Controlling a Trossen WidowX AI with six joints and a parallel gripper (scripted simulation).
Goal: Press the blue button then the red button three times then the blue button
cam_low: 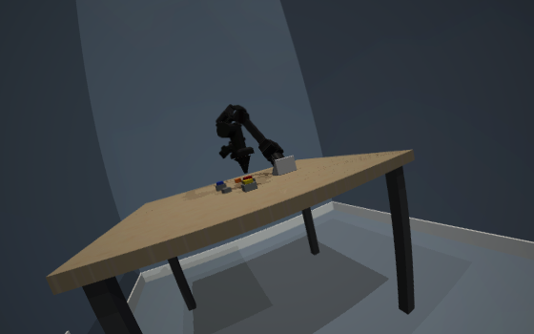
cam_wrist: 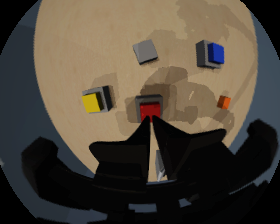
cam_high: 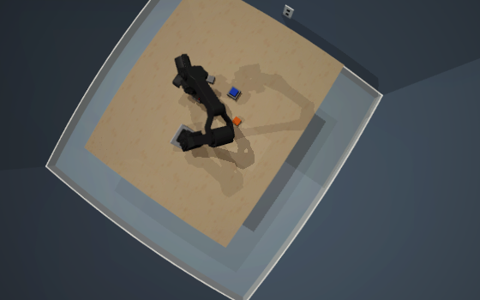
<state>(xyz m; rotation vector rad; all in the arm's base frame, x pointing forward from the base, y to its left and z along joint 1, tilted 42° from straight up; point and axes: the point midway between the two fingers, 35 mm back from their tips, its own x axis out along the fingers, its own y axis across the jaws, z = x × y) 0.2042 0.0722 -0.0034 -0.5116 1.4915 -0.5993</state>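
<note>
My gripper [cam_low: 245, 172] [cam_wrist: 149, 117] is shut and empty, pointing down with its fingertips a little above the red button [cam_low: 248, 177] [cam_wrist: 150, 111]. In the wrist view the tips overlap the near edge of the red cap; in the exterior view a small gap shows beneath them. The red button is mostly hidden by the arm in the top view. The blue button [cam_high: 233, 92] [cam_low: 219, 183] [cam_wrist: 216, 53] stands on its dark grey base, away from the gripper, at the upper right of the wrist view. Its cap stands raised.
A yellow button [cam_low: 247, 182] [cam_wrist: 91, 102] stands left of the red one in the wrist view. A grey block [cam_high: 211, 79] [cam_low: 226, 190] [cam_wrist: 145, 51] lies beyond them. An orange block [cam_high: 237, 121] [cam_low: 237, 180] [cam_wrist: 224, 102] lies at the right. A grey slanted plate [cam_low: 285, 165] stands by the arm's base.
</note>
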